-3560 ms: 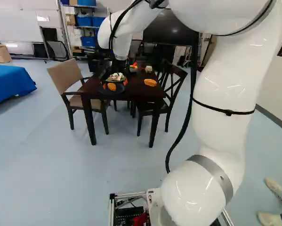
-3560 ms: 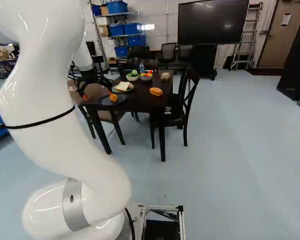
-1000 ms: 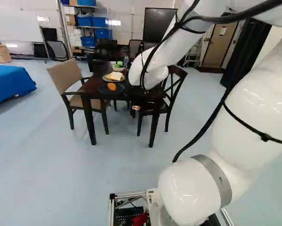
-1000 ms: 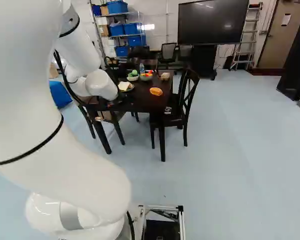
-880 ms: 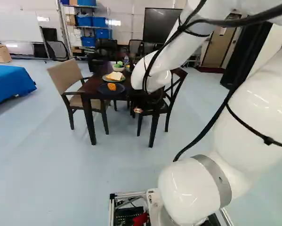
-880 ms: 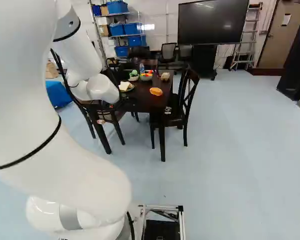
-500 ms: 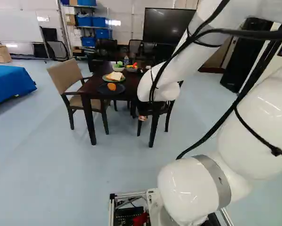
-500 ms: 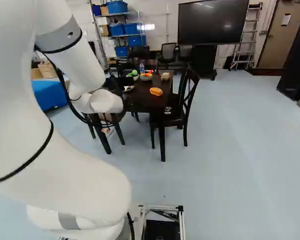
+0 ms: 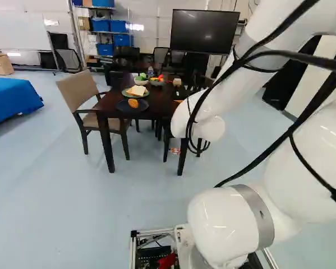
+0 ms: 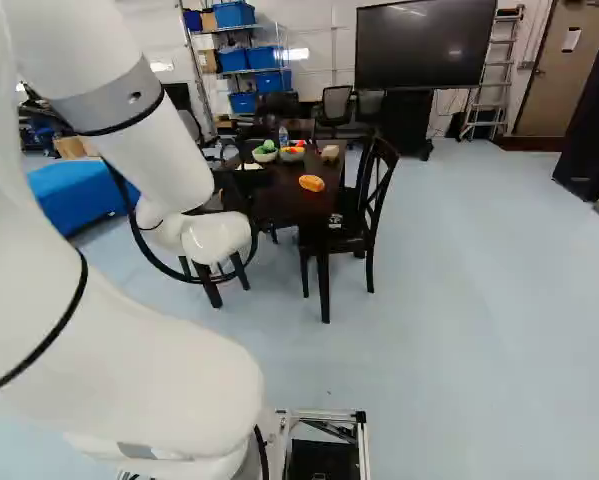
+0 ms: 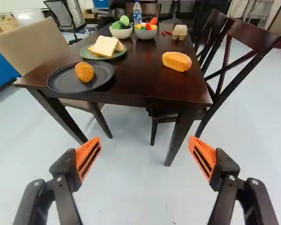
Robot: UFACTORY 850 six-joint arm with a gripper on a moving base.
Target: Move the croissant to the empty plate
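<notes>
In the left base view my gripper (image 9: 174,150) is mostly hidden behind the white wrist, with a small orange part showing before the table's front. The wrist view has the gripper (image 11: 145,152) wide open, nothing between its orange pads, short of the table's near edge and above the floor. The croissant (image 11: 84,71) lies on a black plate (image 11: 103,77) at the near left corner of the table, ahead of the left finger. Behind it, a green plate (image 11: 123,53) carries bread slices (image 11: 105,46). No plate without food shows.
The dark table (image 11: 140,77) also bears an orange loaf (image 11: 177,61), two bowls of vegetables (image 11: 146,33), a bottle (image 11: 137,13) and a beige carton (image 11: 179,32). A beige chair (image 9: 81,92) stands left of it, a black chair (image 10: 371,200) right.
Against its base joint, my arm has swung the wrist rightward and lower in both base views, drawing the gripper back from the table. The base and the table's things have stayed put.
</notes>
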